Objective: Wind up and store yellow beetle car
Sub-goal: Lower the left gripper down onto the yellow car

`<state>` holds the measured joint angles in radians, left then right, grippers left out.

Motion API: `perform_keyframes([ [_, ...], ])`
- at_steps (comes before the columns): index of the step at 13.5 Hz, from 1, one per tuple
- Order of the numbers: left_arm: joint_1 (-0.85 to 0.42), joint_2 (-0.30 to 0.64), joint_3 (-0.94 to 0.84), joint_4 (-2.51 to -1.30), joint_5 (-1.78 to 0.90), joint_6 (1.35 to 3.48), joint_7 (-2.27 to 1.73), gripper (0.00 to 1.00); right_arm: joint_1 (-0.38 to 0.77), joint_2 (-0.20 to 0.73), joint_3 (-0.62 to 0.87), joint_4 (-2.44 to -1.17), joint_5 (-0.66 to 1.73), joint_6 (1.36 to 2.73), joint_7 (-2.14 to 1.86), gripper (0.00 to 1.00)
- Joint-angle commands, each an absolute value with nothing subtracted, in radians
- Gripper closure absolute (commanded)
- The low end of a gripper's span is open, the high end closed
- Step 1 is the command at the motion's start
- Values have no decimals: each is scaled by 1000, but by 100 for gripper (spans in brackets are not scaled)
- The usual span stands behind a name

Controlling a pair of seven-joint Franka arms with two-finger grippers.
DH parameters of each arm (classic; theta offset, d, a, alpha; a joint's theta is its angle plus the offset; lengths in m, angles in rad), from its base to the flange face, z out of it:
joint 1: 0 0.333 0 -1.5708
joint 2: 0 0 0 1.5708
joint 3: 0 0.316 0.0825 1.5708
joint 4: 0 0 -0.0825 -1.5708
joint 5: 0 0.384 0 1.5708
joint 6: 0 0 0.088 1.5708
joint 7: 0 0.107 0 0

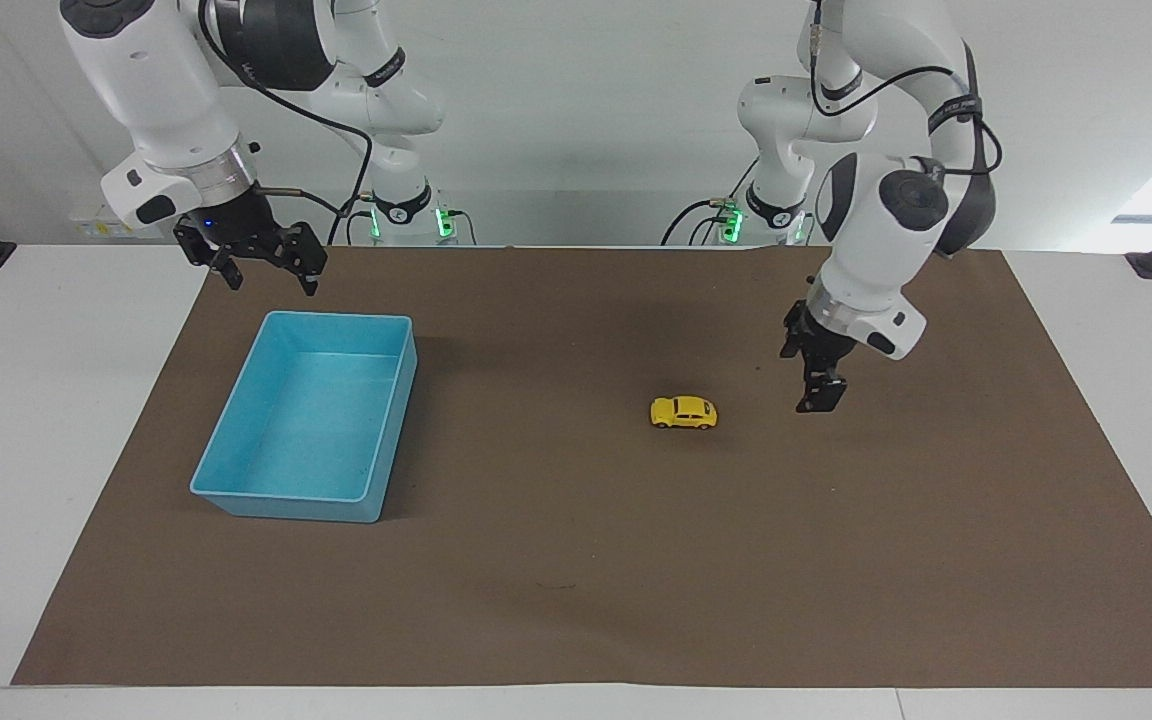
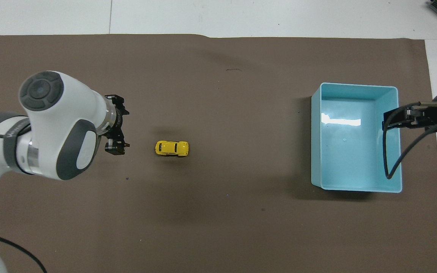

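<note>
The yellow beetle car stands on its wheels near the middle of the brown mat, untouched. My left gripper hangs open over the mat beside the car, toward the left arm's end of the table, a short gap away from it, with nothing between its fingers. My right gripper waits open and empty high above the blue tray. In the overhead view only the right arm's wrist and cable show.
An empty blue tray sits at the right arm's end of the table. The brown mat covers most of the white table.
</note>
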<state>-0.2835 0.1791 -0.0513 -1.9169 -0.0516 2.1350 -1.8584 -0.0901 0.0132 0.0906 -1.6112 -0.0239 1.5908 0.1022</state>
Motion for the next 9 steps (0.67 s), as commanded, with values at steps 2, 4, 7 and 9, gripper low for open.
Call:
perform_keyframes([
  [2, -380, 202, -34, -1986, -67, 2242, -1891, 0, -103, 0, 97, -1629, -20, 1600, 72, 0],
  [4, -411, 215, -35, -2011, -69, 2293, -1916, 0, -103, 0, 97, -1629, -20, 1600, 72, 0],
  [7, -426, 224, -35, -2065, -72, 2385, -1921, 0, -103, 0, 97, -1629, -20, 1600, 72, 0],
  [9, -434, 256, -35, -2066, -71, 2399, -1919, 0, -103, 0, 97, -1629, -20, 1600, 72, 0],
])
